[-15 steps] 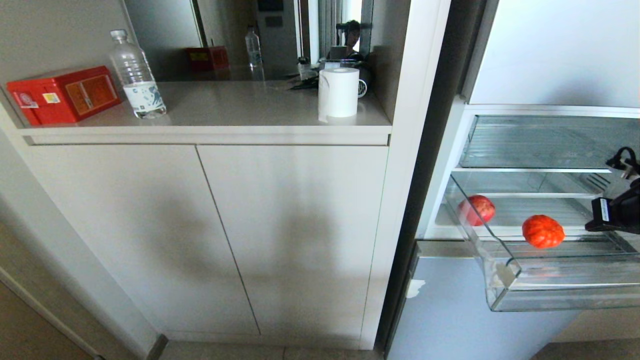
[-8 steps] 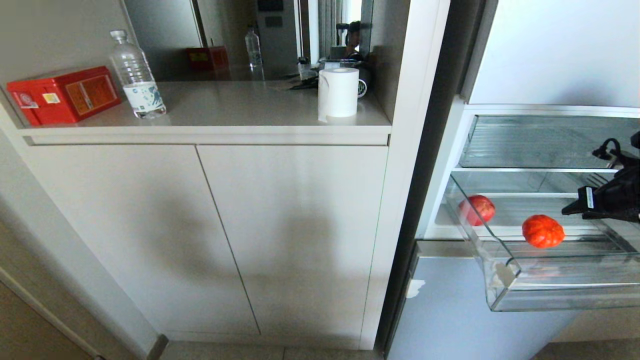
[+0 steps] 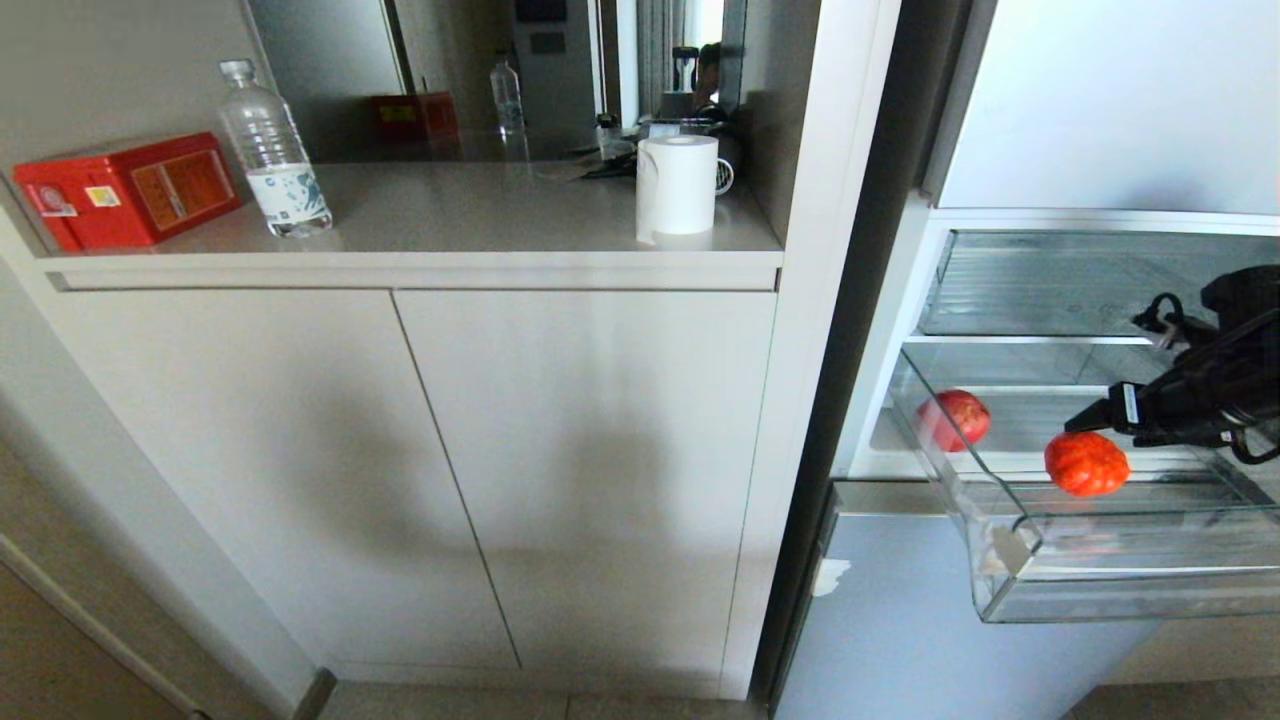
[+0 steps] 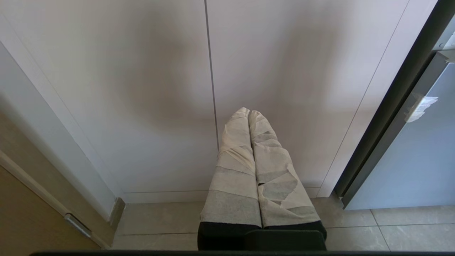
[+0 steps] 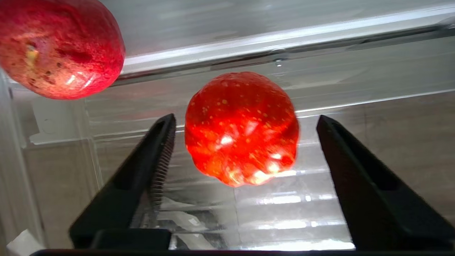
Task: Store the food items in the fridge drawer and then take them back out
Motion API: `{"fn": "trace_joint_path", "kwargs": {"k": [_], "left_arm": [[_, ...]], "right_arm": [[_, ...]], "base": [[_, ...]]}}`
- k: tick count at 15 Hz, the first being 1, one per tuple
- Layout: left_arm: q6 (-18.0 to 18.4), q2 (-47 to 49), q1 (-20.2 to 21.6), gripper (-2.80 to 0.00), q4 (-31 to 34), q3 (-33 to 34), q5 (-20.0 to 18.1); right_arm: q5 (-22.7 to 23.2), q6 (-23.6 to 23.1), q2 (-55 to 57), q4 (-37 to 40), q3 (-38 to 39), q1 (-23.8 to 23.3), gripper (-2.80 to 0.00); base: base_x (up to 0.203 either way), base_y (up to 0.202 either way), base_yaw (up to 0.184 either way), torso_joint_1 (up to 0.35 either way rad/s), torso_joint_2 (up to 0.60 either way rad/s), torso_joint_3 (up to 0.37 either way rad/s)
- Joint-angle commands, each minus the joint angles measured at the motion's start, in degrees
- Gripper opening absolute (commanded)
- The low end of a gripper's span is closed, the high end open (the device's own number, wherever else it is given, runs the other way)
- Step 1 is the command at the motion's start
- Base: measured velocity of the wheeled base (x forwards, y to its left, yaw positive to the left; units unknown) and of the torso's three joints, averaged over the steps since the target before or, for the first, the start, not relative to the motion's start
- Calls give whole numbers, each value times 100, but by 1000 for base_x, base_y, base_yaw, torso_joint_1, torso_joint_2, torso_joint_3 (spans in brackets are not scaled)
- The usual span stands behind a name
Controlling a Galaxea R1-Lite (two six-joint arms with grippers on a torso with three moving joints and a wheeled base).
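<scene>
From my station I see the right gripper (image 5: 245, 121) reaching into the fridge drawer (image 3: 1130, 595) from the right edge of the head view, its two black fingers (image 5: 156, 153) spread wide with open space on both sides of the ribbed orange-red fruit (image 3: 1086, 463); neither pad touches it. In the right wrist view that fruit sits squarely between the fingers, resting on the drawer's ribbed clear floor. The second food item, a darker red apple (image 3: 953, 419), lies in the same drawer toward its back left corner, apart from the ribbed fruit and outside the fingers' span. The drawer stands pulled out past the fridge front, and the clear upper bin (image 3: 1060, 285) above it is pushed in. My left gripper (image 4: 249, 115) hangs low in front of the cabinet doors (image 4: 209, 71), its tape-wrapped fingers pressed together with nothing between them, the tips pointing at the seam between the two doors, near the tiled floor (image 4: 391, 227). On the counter (image 3: 480, 215) to the left of the fridge stand a red tin (image 3: 125, 190), a water bottle (image 3: 272, 150) and a paper roll (image 3: 677, 187).
</scene>
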Motion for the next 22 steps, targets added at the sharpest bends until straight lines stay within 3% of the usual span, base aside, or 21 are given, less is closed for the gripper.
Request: {"fn": "trace_joint_path", "kwargs": {"k": [1,14,15,22], "left_arm": [[0,9,1,-280,2,0,1],[0,9,1,-280,2,0,1],[0,9,1,-280,2,0,1],[0,9,1,-280,2,0,1]], "right_arm": [[-3,-4,151,13,-29,51,0],[-25,110,628,4,-135,288,0],[-25,110,648,4,-136,288,-280],[-25,209,255,10,-29,288,-280]], "base": [[0,0,0,0,0,0],[0,0,0,0,0,0],[0,0,0,0,0,0],[0,0,0,0,0,0]]}}
